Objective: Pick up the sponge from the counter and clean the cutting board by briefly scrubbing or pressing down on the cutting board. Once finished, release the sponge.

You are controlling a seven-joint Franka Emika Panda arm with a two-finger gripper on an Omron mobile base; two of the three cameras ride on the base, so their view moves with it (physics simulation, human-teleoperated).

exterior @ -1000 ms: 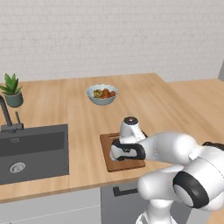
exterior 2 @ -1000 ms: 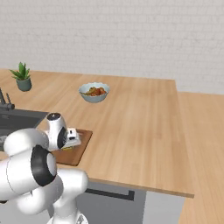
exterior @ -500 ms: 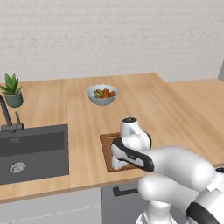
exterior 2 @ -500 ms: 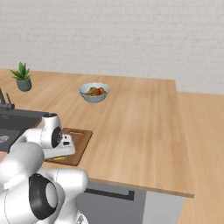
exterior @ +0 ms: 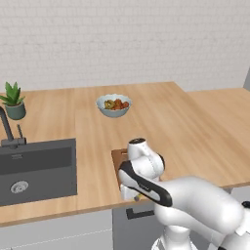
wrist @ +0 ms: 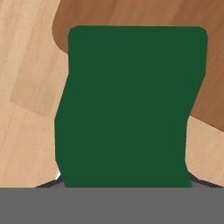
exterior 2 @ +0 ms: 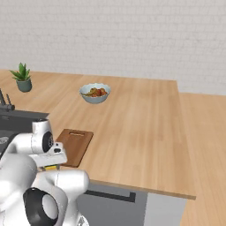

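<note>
The sponge (wrist: 131,105) shows its dark green top close up in the hand view, and a sliver of its yellow layer (exterior 2: 51,167) peeks out under the hand. My gripper (exterior 2: 53,164) is shut on it, its fingertips hidden behind the block. The reddish-brown cutting board (exterior 2: 76,145) lies on the light wood counter (exterior 2: 132,123) near the front edge. In the hand view, the cutting board (wrist: 131,13) has a rounded corner behind the sponge, with bare counter (wrist: 26,65) beside it. From the left, my gripper (exterior: 134,193) hangs low at the cutting board's (exterior: 117,157) near end.
A bowl of fruit (exterior: 114,105) stands farther back on the counter. The dark sink (exterior: 36,168) with its faucet lies to the left, and a potted plant (exterior: 13,100) sits at the back left. The counter's front edge (exterior 2: 132,187) runs just below the board.
My hand has carried the sponge from over the middle of the cutting board toward the board's near left corner and the counter's front edge. The base cameras have not moved.
</note>
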